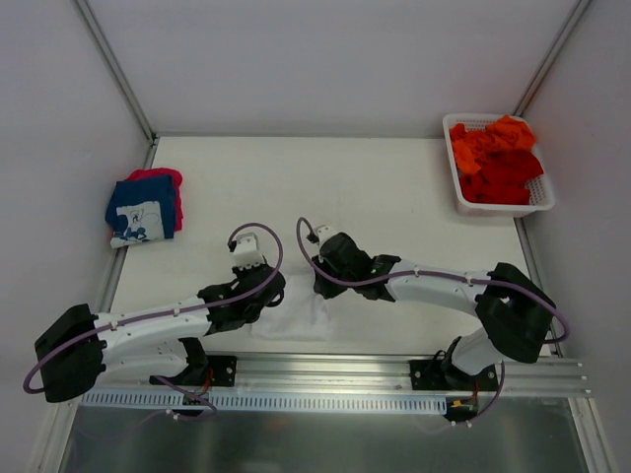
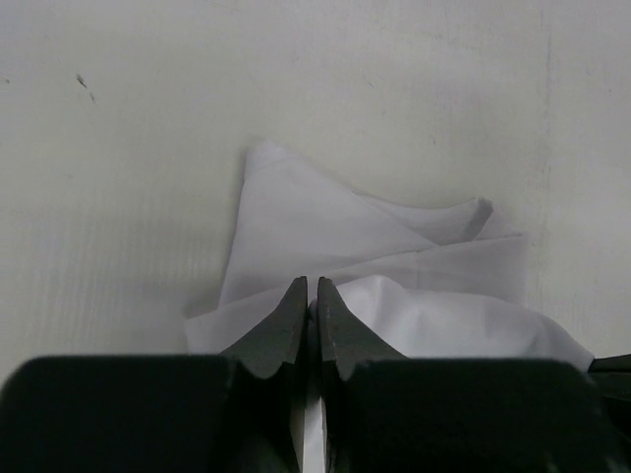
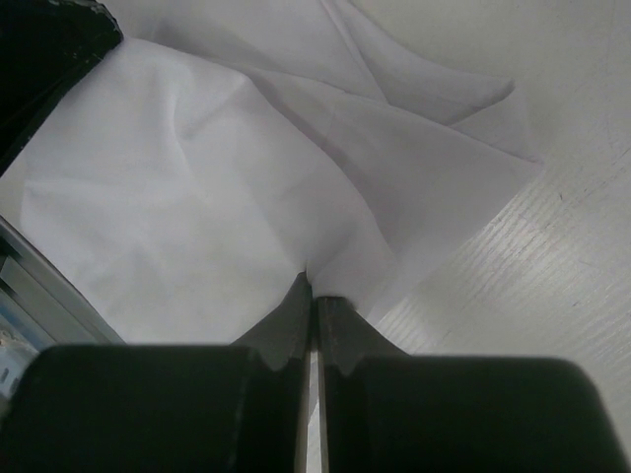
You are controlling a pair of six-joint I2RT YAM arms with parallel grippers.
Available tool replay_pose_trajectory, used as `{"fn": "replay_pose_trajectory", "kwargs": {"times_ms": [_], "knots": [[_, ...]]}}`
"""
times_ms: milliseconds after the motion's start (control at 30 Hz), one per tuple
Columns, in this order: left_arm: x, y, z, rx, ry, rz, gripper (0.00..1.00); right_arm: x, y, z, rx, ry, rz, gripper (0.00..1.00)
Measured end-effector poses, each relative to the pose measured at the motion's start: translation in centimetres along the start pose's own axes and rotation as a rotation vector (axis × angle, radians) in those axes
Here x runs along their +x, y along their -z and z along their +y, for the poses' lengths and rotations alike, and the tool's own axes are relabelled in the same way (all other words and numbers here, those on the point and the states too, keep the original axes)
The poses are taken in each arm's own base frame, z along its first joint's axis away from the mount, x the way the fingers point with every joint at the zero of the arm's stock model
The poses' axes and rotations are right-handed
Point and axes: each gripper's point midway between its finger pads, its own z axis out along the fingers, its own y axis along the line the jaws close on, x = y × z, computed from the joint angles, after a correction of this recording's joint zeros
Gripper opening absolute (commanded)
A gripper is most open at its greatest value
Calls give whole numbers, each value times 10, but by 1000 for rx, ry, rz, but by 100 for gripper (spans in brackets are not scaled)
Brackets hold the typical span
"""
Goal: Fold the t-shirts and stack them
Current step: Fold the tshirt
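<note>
A plain white t-shirt lies crumpled on the table between my two grippers, near the front edge. My left gripper is shut on its left part; in the left wrist view the jaws pinch white cloth. My right gripper is shut on its right part; in the right wrist view the jaws pinch a fold of the white shirt. A folded navy t-shirt with white print lies on a pink-red one at the far left. Orange and red t-shirts fill the basket.
A white plastic lattice basket stands at the back right corner. Metal frame posts and white walls enclose the table. A metal rail runs along the front edge by the arm bases.
</note>
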Motion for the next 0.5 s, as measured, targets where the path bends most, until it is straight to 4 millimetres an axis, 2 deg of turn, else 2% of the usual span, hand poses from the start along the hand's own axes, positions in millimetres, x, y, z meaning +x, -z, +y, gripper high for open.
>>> {"fn": "replay_pose_trajectory", "kwargs": {"times_ms": [233, 500], "knots": [[-8, -12, 12, -70, 16, -9, 0, -6, 0, -3, -1, -12, -9, 0], [-37, -32, 9, -110, 57, -35, 0, -43, 6, -7, -3, -34, -82, 0]]}}
